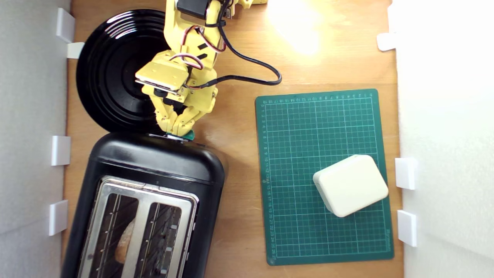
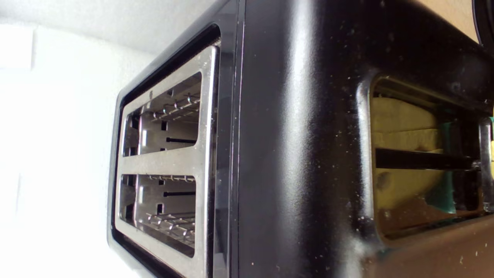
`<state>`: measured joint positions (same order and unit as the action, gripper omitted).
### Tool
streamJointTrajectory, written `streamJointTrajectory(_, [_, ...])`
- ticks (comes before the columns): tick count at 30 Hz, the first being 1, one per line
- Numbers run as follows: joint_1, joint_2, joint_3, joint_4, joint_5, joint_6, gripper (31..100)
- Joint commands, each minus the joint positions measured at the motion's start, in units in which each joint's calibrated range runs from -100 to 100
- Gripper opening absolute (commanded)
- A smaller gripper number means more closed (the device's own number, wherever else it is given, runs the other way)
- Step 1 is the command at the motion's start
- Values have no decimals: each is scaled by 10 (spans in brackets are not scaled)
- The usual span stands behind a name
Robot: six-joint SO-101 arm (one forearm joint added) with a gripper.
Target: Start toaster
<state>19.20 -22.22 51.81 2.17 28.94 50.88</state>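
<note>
The black toaster stands at the near left in the exterior view, a slice in one slot. At its far end, the yellow gripper has its fingers together, pressing on the teal lever. Beyond is a black plate; at right, a green mat carries a cream box.

We see a round black plate at the exterior view's far left. On the right, a white box sits on a green mat.
</note>
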Motion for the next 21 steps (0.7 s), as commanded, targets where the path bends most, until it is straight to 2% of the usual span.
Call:
streamJointTrajectory(1, [-21,36,9,-7,-2,-1,314])
streamJointTrajectory(13, [-33,85,3,4,-3,-13,314])
streamJointTrajectory(21, [-40,86,57,5,-71,-9,314])
